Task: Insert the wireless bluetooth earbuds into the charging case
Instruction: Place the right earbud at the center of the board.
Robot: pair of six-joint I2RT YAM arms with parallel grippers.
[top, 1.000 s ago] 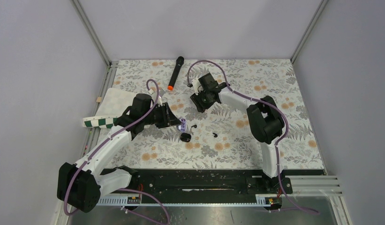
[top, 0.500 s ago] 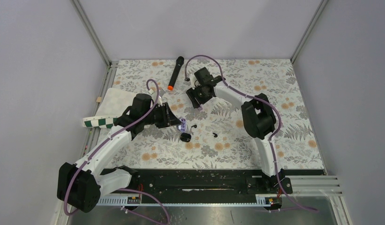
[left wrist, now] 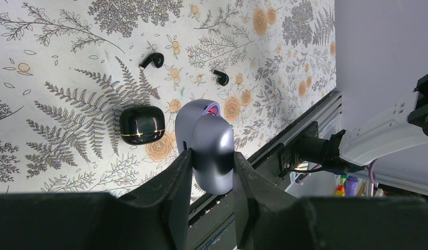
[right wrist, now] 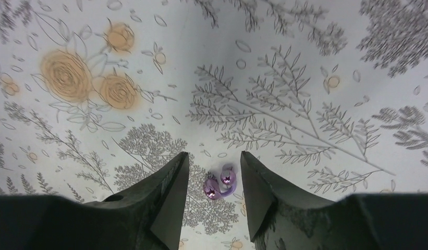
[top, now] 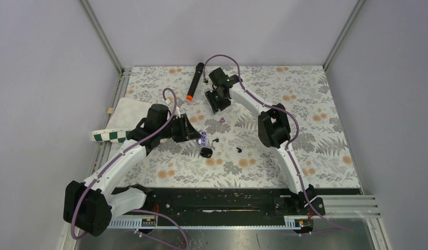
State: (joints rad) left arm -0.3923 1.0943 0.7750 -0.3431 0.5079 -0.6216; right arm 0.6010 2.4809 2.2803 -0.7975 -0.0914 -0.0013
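Observation:
A glossy black charging case (left wrist: 142, 125) (top: 206, 152) lies shut on the floral table. Two black earbuds lie loose beyond it, one (left wrist: 152, 60) (top: 215, 140) nearer the case, the other (left wrist: 220, 78) (top: 237, 149) to its right. My left gripper (left wrist: 211, 155) (top: 200, 136) is shut on a lavender-grey case (left wrist: 206, 138) with its lid lifted, held just behind the black case. My right gripper (right wrist: 214, 156) (top: 216, 107) hangs open above the table farther back. A small purple earbud (right wrist: 219, 183) (top: 222, 120) lies on the cloth below the gap, touched by neither finger.
A black microphone (top: 195, 80) with an orange end lies at the back, left of my right gripper. A white pad with a green checked edge (top: 123, 120) sits at the table's left side. A black rail (top: 222, 200) runs along the near edge.
My right gripper has drawn back toward the far left of the table, leaving the purple earbud showing on the cloth. The left arm and its lavender case have stayed put.

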